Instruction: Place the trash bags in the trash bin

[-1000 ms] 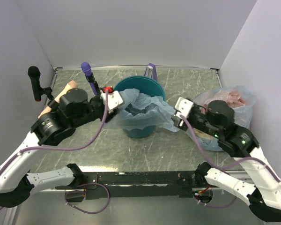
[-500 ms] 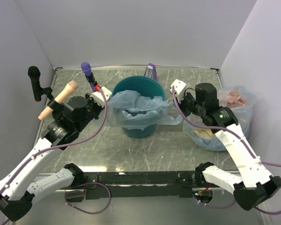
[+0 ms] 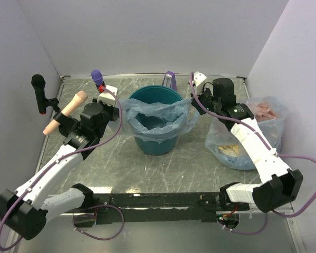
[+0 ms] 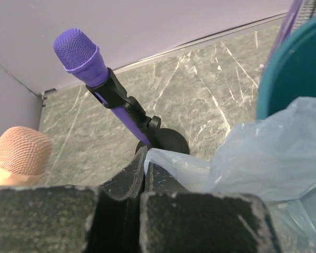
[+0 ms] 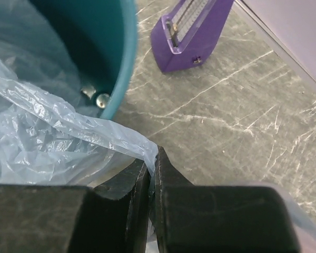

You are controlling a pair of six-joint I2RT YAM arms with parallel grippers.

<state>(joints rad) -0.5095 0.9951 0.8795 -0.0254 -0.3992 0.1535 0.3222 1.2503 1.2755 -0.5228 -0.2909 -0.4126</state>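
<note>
You have the trash bag (image 3: 175, 113) spread across the mouth of the trash bin (image 3: 158, 145), draped over its near rim, with the far rim showing bare teal. Pull both edges apart evenly and carry them down past the rim together, so the thin film seats inside rather than tearing or slipping off one side. Your left gripper (image 4: 145, 167) is pinched shut on the bag's left edge, close by the purple microphone (image 4: 76, 50); your right gripper (image 5: 151, 164) is clamped just as tightly on the right edge, just outside the bin's wall
</note>
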